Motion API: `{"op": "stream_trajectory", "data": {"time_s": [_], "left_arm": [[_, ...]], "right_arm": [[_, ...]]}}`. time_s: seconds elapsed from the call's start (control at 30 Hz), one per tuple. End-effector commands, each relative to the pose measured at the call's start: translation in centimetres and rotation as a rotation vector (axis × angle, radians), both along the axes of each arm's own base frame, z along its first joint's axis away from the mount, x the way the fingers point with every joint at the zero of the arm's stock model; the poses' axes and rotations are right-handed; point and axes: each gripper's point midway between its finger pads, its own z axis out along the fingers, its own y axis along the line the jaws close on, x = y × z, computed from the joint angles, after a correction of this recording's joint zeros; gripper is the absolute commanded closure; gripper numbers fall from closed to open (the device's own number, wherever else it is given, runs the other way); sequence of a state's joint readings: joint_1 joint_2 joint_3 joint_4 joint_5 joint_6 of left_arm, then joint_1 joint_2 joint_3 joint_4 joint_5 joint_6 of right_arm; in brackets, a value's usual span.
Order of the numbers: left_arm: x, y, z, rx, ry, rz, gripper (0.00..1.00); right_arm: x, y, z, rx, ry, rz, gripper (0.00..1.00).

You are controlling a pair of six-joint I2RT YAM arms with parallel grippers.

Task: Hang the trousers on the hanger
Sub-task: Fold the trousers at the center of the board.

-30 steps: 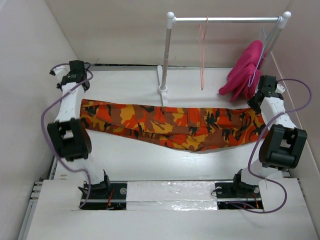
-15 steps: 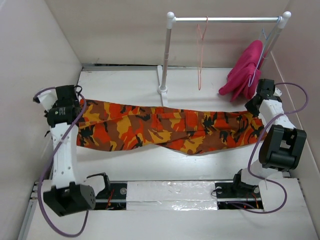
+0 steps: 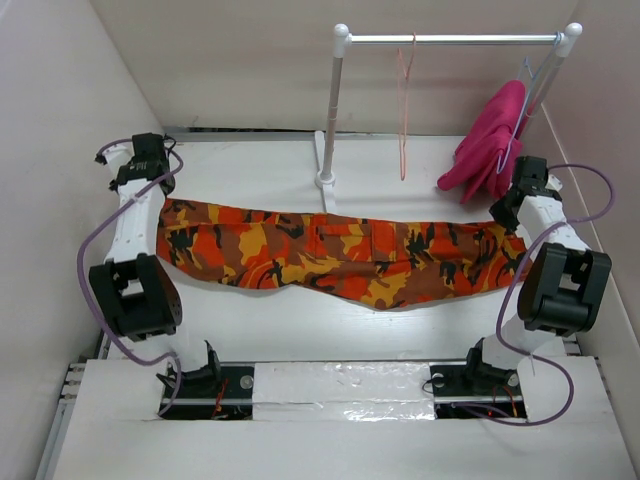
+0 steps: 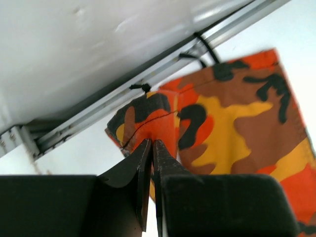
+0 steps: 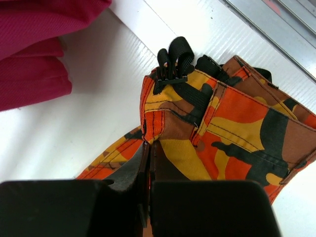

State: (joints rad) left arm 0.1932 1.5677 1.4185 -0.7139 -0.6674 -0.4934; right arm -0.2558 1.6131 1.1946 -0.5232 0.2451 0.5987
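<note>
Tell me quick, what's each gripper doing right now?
Left gripper: closed, pinching the leg end of the trousers.
Right gripper: closed, pinching the trousers' waistband corner.

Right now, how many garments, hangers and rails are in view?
Garments: 2 (camouflage trousers, magenta-pink garment)
Hangers: 2 (salmon-pink hanger, pale wire hanger)
Rails: 1 (white rail frame)
Total: 5

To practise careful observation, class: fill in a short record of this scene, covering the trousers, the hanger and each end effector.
trousers: stretched sideways in front of rail, not on hanger
hanger: hanging bare on rail
left end effector: shut on leg hem
right end effector: shut on waistband corner
pink garment: hanging at rail's right end
</note>
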Motion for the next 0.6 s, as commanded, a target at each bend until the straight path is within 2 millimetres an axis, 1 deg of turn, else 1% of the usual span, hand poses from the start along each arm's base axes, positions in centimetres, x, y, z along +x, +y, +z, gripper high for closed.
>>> {"op": "stream_trajectory", "data": {"time_s": [0.0,0.07,0.13,0.17,0.2,0.23,0.27,0.3,0.33,0.37,0.4,0.43,0.47,0.5,0.53,0.57], "left_arm": [[3.0,1.4,1.3,0.05,-0.042,0.008,0.96],[4.5,1.6,0.2,0.041,-0.028,0.002,0.96],[5.3,1.7,-0.4,0.037,-0.031,0.003,0.96],[6.0,1.7,-1.2,0.033,-0.025,0.002,0.96],[6.2,1.8,-1.6,0.03,-0.02,0.007,0.96],[6.3,2.2,-1.8,0.028,-0.019,0.022,0.96],[6.8,2.3,-2.4,0.025,-0.013,0.025,0.96],[6.8,2.4,-2.4,0.029,-0.012,0.036,0.97],[7.1,2.5,-2.5,0.029,-0.018,0.04,0.97],[7.4,2.6,-2.6,0.031,-0.025,0.037,0.97],[7.6,2.6,-2.5,0.034,-0.024,0.041,0.97],[7.5,3.2,-2.4,0.039,-0.024,0.062,0.98],[8.1,3.4,-2.2,0.042,-0.039,0.079,0.98],[8.1,3.5,-2.2,0.044,-0.03,0.088,0.99],[8.4,3.5,-2.1,0.042,-0.038,0.087,0.99],[8.8,3.5,-2.3,0.039,-0.042,0.084,1.0]], "right_arm": [[1.8,-2.3,1.9,-0.076,-0.061,-0.049,1.0],[1.9,-2.5,1.9,-0.087,-0.054,-0.054,1.0],[2.0,-2.7,1.9,-0.094,-0.054,-0.06,1.0],[2.1,-2.8,2.1,-0.097,-0.062,-0.061,1.0],[2.1,-2.8,2.2,-0.096,-0.069,-0.065,1.0],[1.9,-3.2,2.3,-0.095,-0.071,-0.078,1.0],[1.6,-3.6,2.3,-0.095,-0.075,-0.092,1.0],[1.4,-3.5,1.9,-0.091,-0.075,-0.093,1.0],[1.0,-4.0,2.2,-0.092,-0.089,-0.107,1.0],[0.8,-4.3,2.1,-0.092,-0.09,-0.115,1.0],[0.3,-5.1,2.0,-0.096,-0.088,-0.133,1.0],[0.1,-5.4,1.6,-0.096,-0.076,-0.139,1.0],[-0.1,-5.8,1.5,-0.095,-0.071,-0.148,1.0],[-0.2,-6.0,1.3,-0.087,-0.064,-0.152,1.0],[-0.2,-6.4,1.4,-0.083,-0.065,-0.161,1.0],[-0.2,-6.4,1.3,-0.079,-0.059,-0.163,1.0]]}}
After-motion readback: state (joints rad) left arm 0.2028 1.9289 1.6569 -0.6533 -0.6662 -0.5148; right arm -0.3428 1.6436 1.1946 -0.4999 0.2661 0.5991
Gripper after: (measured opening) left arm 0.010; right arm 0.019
